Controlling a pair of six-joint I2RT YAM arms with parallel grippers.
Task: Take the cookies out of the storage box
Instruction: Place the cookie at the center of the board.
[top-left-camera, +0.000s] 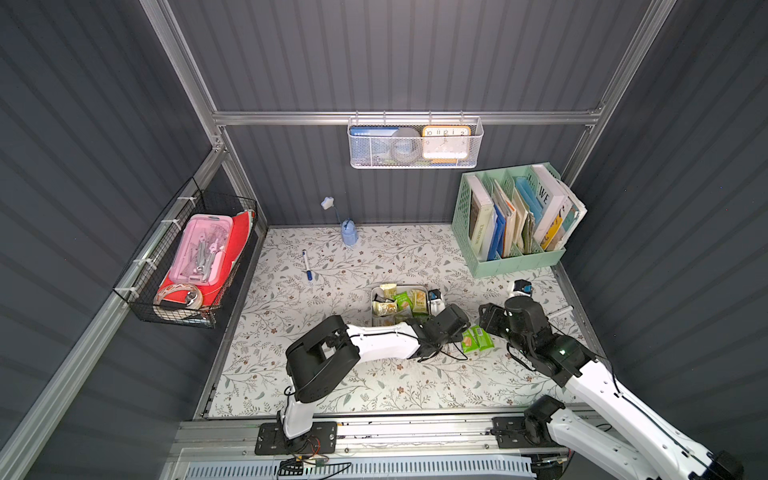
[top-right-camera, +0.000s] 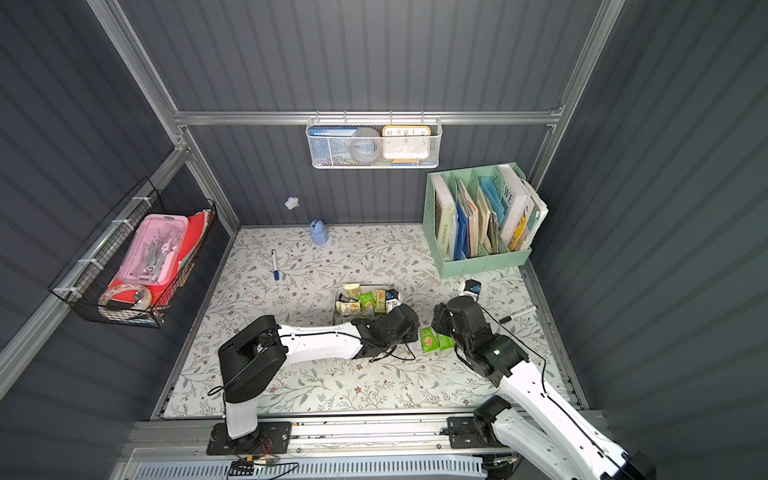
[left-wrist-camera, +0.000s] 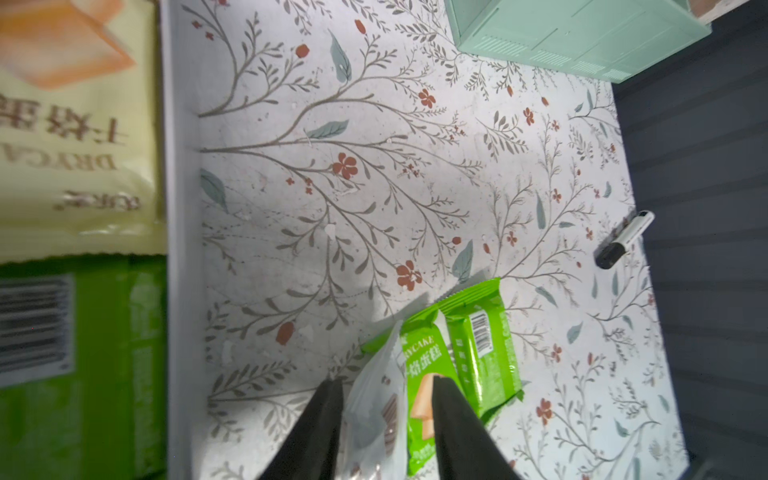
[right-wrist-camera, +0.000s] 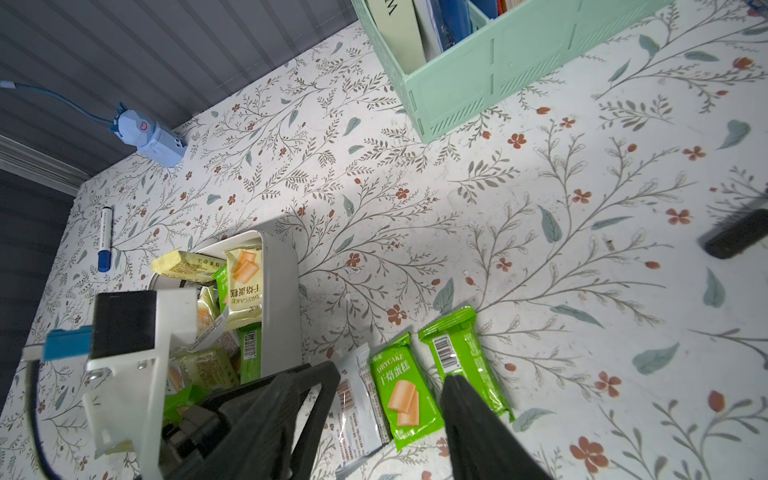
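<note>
Left tool (left-wrist-camera: 387, 379) beside "DRYCAKE" packet (left-wrist-camera: 422, 358)

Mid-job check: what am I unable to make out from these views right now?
Cookies left in the storage box: no count possible; the left arm covers its near corner in both top views, that arm's camera bracket in the right wrist view.
Left gripper: hidden beneath its own wrist in both top views.
White packet: blurred up close in the left wrist view; whether the gripper touches it is unclear.
</note>
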